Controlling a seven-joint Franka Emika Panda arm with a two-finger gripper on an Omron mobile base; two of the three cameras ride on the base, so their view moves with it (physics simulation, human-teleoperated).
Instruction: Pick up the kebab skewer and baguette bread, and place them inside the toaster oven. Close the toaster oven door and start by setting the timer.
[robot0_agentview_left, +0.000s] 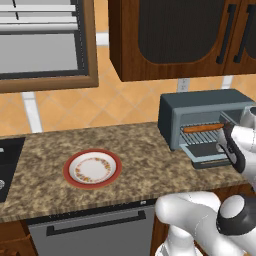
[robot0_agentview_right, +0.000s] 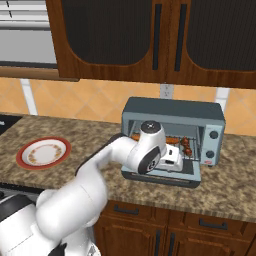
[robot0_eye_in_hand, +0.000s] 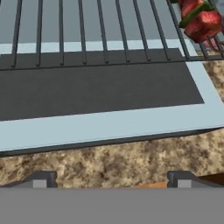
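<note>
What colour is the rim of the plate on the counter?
Red, around a white floral centre; the plate shows best in the left base view.

Base views flank toaster oven (robot0_agentview_left: 205, 117); hand view close above door (robot0_eye_in_hand: 105, 109).

Skewer (robot0_eye_in_hand: 199, 19) cut off at hand view's top right edge. Arm hides part of oven (robot0_agentview_right: 172, 137) door in right base view. Bread (robot0_agentview_left: 202, 128) partly behind arm, left base view.
</note>
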